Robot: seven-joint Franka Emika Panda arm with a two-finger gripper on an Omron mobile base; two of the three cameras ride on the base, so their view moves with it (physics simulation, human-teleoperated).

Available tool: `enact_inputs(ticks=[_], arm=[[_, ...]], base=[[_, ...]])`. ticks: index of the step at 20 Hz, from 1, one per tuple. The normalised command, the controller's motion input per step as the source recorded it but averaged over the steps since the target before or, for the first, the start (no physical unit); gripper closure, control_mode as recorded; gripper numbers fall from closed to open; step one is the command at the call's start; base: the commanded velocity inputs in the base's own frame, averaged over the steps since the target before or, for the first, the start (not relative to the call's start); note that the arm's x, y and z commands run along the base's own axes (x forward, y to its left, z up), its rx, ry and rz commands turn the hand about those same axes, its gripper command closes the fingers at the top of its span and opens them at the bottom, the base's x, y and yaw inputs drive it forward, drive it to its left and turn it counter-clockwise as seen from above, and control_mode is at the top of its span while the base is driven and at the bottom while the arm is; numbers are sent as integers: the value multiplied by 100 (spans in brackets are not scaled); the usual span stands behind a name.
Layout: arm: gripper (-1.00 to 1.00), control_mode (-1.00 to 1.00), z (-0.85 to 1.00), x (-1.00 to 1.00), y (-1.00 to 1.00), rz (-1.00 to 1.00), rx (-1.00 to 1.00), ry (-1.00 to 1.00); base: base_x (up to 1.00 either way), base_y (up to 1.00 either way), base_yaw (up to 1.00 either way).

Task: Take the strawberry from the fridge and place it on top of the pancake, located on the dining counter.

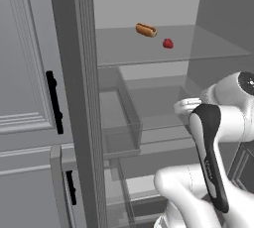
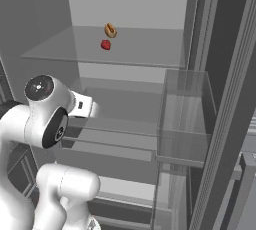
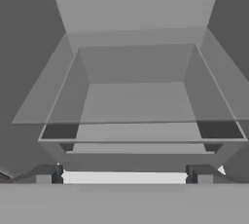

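1. grey panelled cabinet point(image 1: 25, 73) with black handle point(image 1: 53, 102) stands far left in the left base view, beside the open fridge point(image 1: 149, 4).
2. hot-dog-like item point(image 1: 146, 29) lies on the upper glass shelf point(image 1: 198, 48); strawberry point(image 1: 168, 43) sits just beside it, nearer the shelf's front, apart from it.
3. clear door bin point(image 1: 121, 123) hangs below shelf level.
4. arm low at right, well under the strawberry.
5. hand view: gripper point(image 3: 124, 173) faces a glass drawer point(image 3: 141, 106); finger tips point(image 3: 48, 173) spread wide apart, nothing between them.
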Motion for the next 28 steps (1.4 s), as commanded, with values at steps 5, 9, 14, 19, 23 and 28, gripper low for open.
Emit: enact_inputs(ticks=[5, 9, 14, 19, 23, 28], arm=[[-100, -100, 74, -17, 1, 5, -13, -30], [-100, -100, 83, -26, 0, 0, -10, -36], [-100, -100, 85, -14, 0, 0, -6, -38], [-100, -100, 75, -3, 0, -4, -12, -17], [-100, -100, 69, 0, 2, -1, -15, 0], [-100, -100, 4, 38, 4, 0, 0, 31]], base=[[0, 0, 0], [0, 0, 0], [0, 0, 0], [0, 0, 0], [0, 0, 0], [0, 0, 0]])
